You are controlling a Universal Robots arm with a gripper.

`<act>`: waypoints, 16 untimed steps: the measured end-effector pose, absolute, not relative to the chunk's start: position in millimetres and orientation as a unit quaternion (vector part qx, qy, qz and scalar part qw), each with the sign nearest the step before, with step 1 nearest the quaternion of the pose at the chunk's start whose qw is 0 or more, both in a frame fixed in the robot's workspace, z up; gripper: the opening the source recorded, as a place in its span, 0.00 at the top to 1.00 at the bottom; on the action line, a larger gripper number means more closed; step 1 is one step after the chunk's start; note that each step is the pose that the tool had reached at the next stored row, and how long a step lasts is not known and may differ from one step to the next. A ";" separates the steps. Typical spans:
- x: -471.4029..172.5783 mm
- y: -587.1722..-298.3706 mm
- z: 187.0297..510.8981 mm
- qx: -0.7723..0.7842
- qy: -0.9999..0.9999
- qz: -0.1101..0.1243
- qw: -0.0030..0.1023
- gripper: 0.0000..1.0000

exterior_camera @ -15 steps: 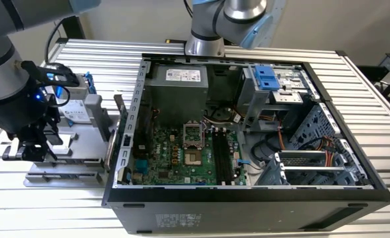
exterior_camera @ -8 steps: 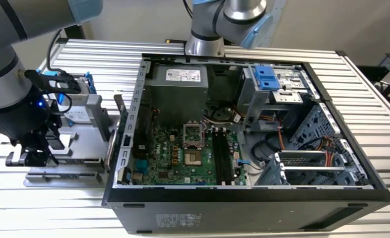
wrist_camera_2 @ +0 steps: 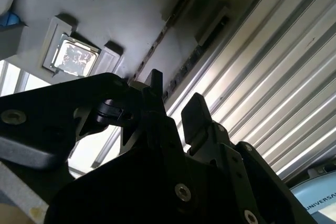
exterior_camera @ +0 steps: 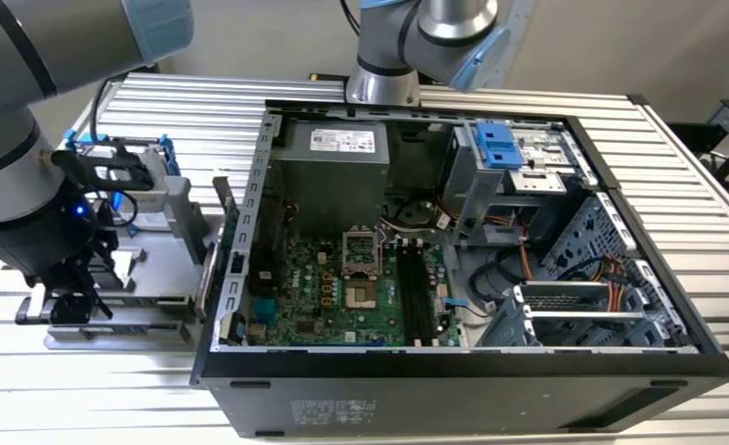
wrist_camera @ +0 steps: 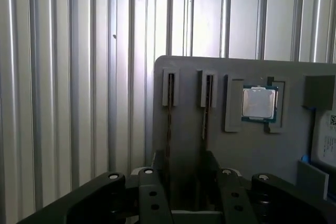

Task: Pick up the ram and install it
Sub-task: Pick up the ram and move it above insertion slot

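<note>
Two ram sticks stand on edge in slots of a grey parts tray (wrist_camera: 252, 145): one ram stick (wrist_camera: 169, 114) and a second (wrist_camera: 206, 111) beside it, also seen as ram (wrist_camera_2: 157, 45) and ram (wrist_camera_2: 194, 59) in the second wrist view. My gripper (wrist_camera: 186, 169) hovers just over their near ends, open, with nothing held. Both sticks run toward the gap between its black fingers (wrist_camera_2: 197, 111). In the exterior view the gripper (exterior_camera: 74, 297) hangs over the tray (exterior_camera: 154, 278), left of the computer case.
A processor chip (wrist_camera: 258, 103) lies in a tray pocket beside the sticks. The open computer case (exterior_camera: 464, 366) holds the motherboard with long black slots (exterior_camera: 416, 292). A drive in a blue bracket (exterior_camera: 123, 162) stands at the tray's far end. Ribbed metal table (exterior_camera: 661, 167) all around.
</note>
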State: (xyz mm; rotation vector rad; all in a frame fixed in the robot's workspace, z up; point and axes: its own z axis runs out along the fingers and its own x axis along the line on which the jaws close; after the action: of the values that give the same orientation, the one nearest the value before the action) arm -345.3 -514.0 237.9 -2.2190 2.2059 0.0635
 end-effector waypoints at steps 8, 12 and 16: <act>-345.3 -515.9 226.6 -0.705 0.709 0.020 0.006 0.00; -345.2 -519.0 221.5 -0.705 0.709 0.020 0.006 0.00; -345.3 -520.7 215.3 -0.705 0.709 0.020 0.006 0.00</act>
State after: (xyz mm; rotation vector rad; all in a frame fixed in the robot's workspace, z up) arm -345.3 -520.7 215.3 -2.2074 2.2174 0.0634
